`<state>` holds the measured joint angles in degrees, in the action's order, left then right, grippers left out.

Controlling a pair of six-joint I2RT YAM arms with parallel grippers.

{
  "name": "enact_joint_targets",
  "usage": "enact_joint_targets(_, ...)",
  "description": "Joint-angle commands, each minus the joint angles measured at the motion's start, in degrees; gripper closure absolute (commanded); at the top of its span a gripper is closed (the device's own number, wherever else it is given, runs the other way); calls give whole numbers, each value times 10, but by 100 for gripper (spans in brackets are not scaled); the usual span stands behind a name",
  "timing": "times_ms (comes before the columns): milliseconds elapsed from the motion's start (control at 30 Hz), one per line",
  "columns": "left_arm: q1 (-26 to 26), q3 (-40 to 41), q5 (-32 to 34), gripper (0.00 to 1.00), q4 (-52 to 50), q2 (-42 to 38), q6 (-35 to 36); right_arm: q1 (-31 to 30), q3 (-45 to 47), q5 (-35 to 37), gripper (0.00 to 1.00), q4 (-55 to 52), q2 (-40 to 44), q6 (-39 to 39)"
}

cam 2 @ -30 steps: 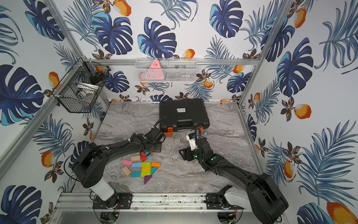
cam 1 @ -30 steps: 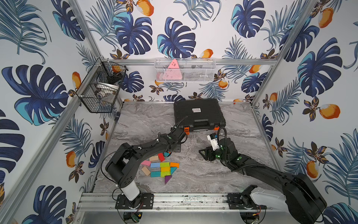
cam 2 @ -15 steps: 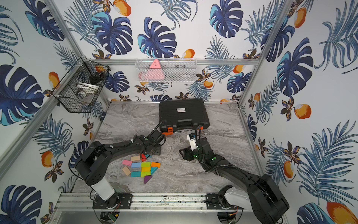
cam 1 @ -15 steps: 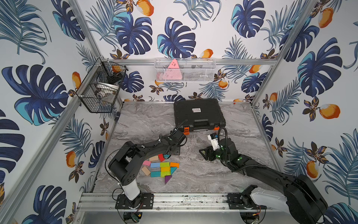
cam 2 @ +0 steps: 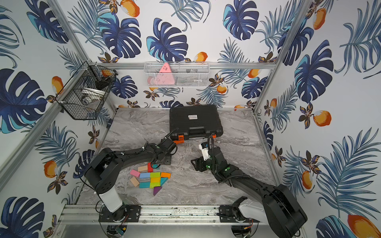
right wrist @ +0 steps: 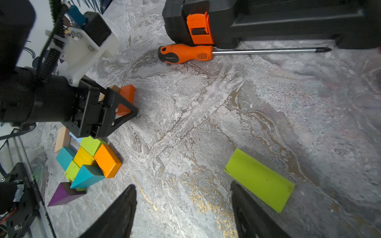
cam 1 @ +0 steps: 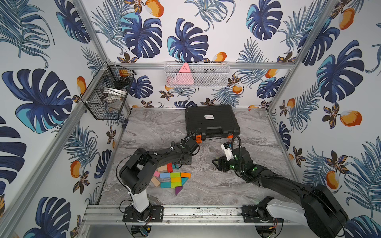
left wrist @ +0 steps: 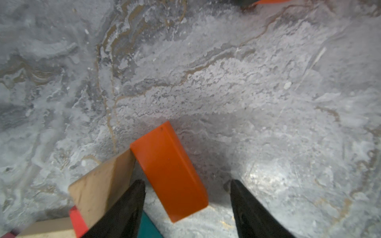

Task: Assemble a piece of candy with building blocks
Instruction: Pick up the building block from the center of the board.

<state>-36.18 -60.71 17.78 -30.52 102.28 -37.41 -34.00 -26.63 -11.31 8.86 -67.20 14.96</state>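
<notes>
Orange block lies askew against plain wood block, just behind assembled building blocks, robot's left side. Left gripper open, straddling it. Right gripper open, empty, beside lime block. Likely step: pickup. Next needs wrist squared, then closing.

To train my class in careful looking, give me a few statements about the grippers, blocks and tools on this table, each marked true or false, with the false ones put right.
1. The left gripper is open, with a red-orange block lying between its fingers. True.
2. The right gripper holds the lime green block. False: it is open and holds nothing, and that block lies flat on the table beside one finger.
3. An orange-handled screwdriver lies on the table next to the black case. True.
4. The black case stands open. False: its lid is shut.
</notes>
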Motion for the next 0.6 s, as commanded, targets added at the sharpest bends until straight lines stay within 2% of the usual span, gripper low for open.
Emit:
enact_joint_targets(0, 0, -11, 14, 32, -2, 13, -9, 0, 2, 2, 26, 12, 4, 3)
enact_joint_targets(200, 1, -9, 10, 39, 11, 30, -10, 0, 1, 1, 26, 9, 4, 3)
enact_joint_targets(367, 1, 1, -4, 54, 22, 24, 4, 0, 3, 1, 26, 9, 7, 5)
enact_joint_targets(567, 0, 30, -22, 69, 40, -19, 41, -1, 14, 1, 25, 25, 22, 1)
